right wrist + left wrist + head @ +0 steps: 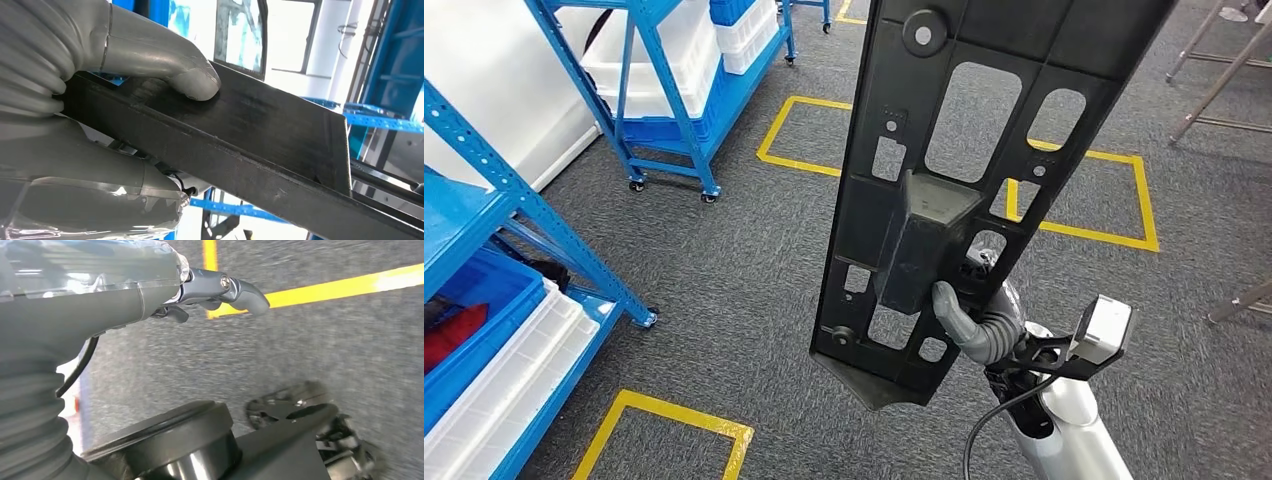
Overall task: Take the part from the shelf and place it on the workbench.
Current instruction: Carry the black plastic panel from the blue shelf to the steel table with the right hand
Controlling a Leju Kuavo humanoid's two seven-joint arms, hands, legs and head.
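Thumb (192, 80) of my right hand (979, 325) presses the black part (964, 150), grasped upright at frame centre in the head view, above grey carpet (724, 270). My left hand (220, 290) hangs holding nothing, fingers loosely curled. Blue shelf (484, 230) sits far left.

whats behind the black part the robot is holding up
Behind the black part, its cutouts show grey carpet and yellow floor tape. The right hand grips its edge beside the raised block; the fingers behind are covered.
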